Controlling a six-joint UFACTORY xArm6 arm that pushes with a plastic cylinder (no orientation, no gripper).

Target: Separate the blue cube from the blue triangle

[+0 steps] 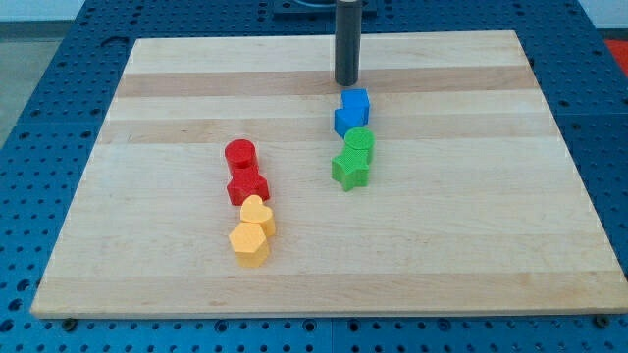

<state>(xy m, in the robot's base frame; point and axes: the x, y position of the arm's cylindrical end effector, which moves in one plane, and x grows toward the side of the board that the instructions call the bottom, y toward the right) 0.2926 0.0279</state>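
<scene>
Fingers are not being carried by this arm; my tip (346,82) is being held just above the blue cube (355,102) in the view. Directly below the cube, touching it, the blue triangle (346,121) is being crowded against two green blocks (353,157) on the bench (471,196).

Blue cube (356,101) touching blue triangle (346,121), top-centre.
</scene>
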